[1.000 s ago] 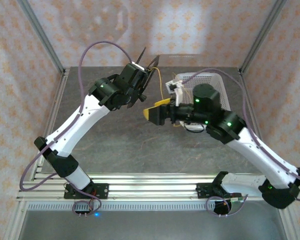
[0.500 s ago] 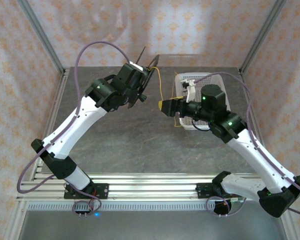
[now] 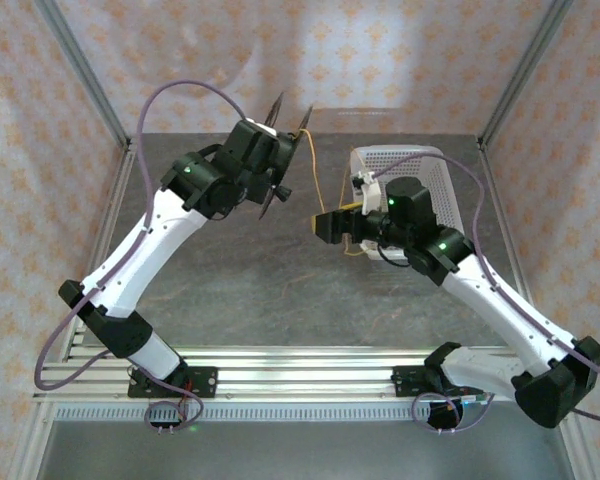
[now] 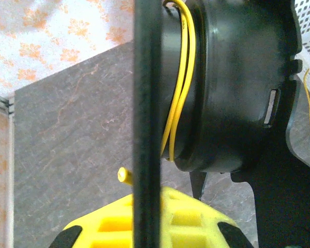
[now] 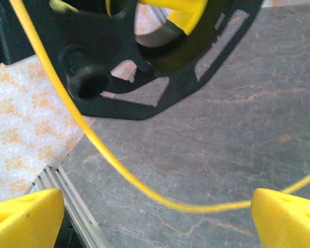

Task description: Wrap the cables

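The left gripper (image 3: 276, 165) is clenched on the black octagonal spool (image 4: 232, 88) and holds it raised above the far left-centre of the bench (image 3: 230, 280). A few turns of the thin yellow cable (image 4: 183, 77) lie around the spool's hub. The right gripper (image 5: 155, 212) is released just right of the spool, its yellow fingers spread wide and the cable sagging slack across the gap between them, with a white basket (image 3: 425, 165) on the bench at the far right.
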{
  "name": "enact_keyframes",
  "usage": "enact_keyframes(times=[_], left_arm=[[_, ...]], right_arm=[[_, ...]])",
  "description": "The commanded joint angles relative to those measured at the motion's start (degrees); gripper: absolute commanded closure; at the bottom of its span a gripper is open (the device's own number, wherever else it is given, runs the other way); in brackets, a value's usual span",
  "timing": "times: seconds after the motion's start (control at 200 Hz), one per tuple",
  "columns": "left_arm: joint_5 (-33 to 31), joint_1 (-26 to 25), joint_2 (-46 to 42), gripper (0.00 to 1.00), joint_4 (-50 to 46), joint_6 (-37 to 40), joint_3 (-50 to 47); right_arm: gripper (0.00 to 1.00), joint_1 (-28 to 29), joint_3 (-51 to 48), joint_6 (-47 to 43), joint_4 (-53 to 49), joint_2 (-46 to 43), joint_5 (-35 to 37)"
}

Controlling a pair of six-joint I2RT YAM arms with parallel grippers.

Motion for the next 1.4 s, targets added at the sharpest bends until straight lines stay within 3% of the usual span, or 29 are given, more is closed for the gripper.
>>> enact_keyframes(times=[0.0,0.135,0.506,0.641,1.011,1.391], left_arm=[[3.44,2.11,-4.25,1.0,2.33,-3.04,2.01],[7.13,4.02,-7.23,1.0,4.08,-3.49,-0.09],[8.93,4.56,-12.88,1.0,7.57,-3.84,-2.55],[10.18,4.53,-14.99,1.0,10.12,-4.94,-4.33],[13.92,4.53,-17.33,1.0,13.41,-8.04,-6.18],[14.87,4.57,-17.87,1.0,14.76,-9.63,-7.28]], right_arm=[[0.04,-1.4,-0.39,2.62,2.66,-5.48,2.88],[0.04,-4.48,-0.07,12.68,4.03,-6.87,0.22],[0.2,-7.45,3.34,37.46,7.79,1.71,-2.71],[0.2,-7.32,4.09,39.49,5.14,3.51,0.1],[0.21,-5.24,3.75,45.02,10.59,9.74,4.95],[0.39,-4.14,3.84,49.55,17.41,14.68,4.83]])
